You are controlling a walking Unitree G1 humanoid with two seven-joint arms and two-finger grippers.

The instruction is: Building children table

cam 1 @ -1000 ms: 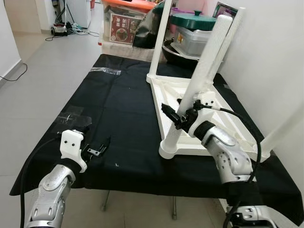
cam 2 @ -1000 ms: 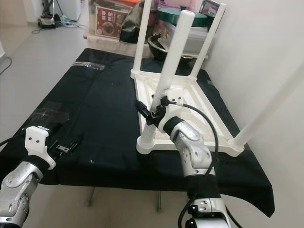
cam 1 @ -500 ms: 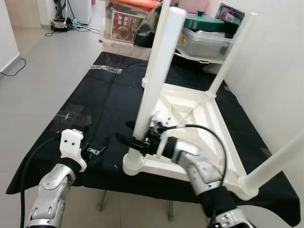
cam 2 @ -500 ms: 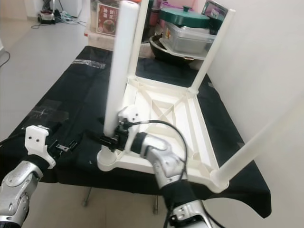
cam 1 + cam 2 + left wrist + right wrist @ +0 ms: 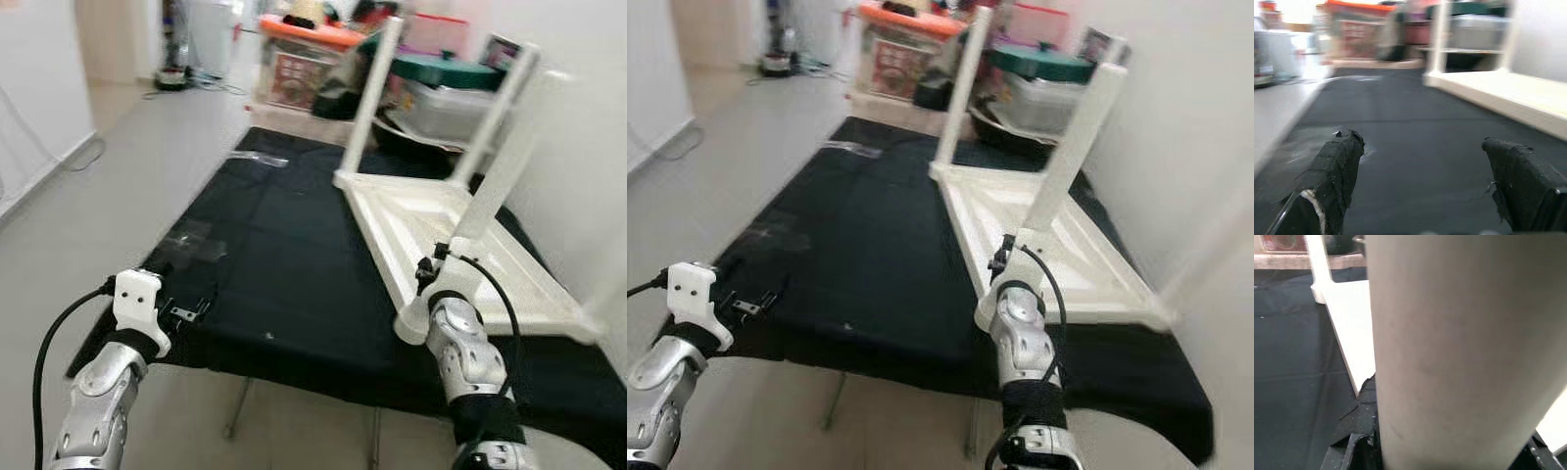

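Observation:
A white children's table [image 5: 446, 223] lies upside down on the black-clothed worktable [image 5: 284, 264], its legs pointing up. My right gripper [image 5: 428, 271] is shut on the near leg [image 5: 495, 181] just above its base at the near corner. In the right wrist view that leg [image 5: 1459, 347] stands between the black fingers [image 5: 1359, 431]. A far leg [image 5: 370, 93] rises at the back corner. My left gripper [image 5: 183, 311] hovers at the worktable's front left edge, open, with nothing between its fingers [image 5: 1334, 166].
Clear plastic bags [image 5: 196, 240] lie on the cloth at the left and far left. Storage boxes and a green-lidded pot [image 5: 446, 83] crowd the far end. A white wall [image 5: 588, 147] runs close along the right. Open floor [image 5: 108, 166] lies to the left.
The whole view has shifted and blurred. The upturned table's near corner, swung toward the left half a second ago, is back on the right with my right gripper still on its leg. Left arm unmoved.

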